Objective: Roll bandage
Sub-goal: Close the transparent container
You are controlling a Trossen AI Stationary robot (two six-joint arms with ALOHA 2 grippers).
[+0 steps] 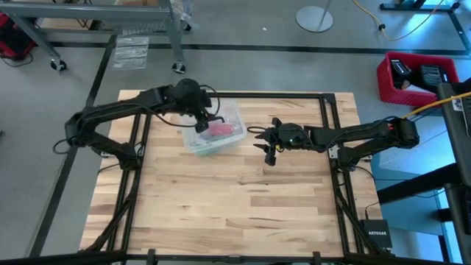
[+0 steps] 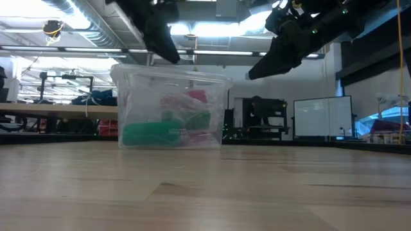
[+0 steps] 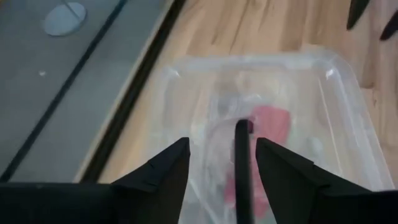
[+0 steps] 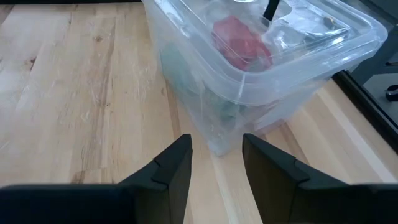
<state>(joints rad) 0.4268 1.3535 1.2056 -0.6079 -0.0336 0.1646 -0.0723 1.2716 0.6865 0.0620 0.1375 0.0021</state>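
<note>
A clear plastic box (image 1: pixel 193 141) stands on the far part of the wooden table. Inside it lies the red bandage (image 3: pixel 272 123) (image 4: pixel 239 38), bunched, next to a green thing (image 2: pixel 151 133) and a clear bag (image 4: pixel 301 31). My left gripper (image 3: pixel 222 148) hovers open over the box, slanting down. The box's thin black handle (image 3: pixel 241 163) stands up between its fingers, apart from both. My right gripper (image 4: pixel 216 142) hangs open just to the right of the box (image 4: pixel 261 93), above the table, with nothing between its fingers.
Black frame rails (image 1: pixel 329 147) run along the table's left, right and far sides. A red crate (image 1: pixel 416 73) stands on the floor beyond the right edge. Bare wood (image 1: pixel 235 213) fills the near half of the table.
</note>
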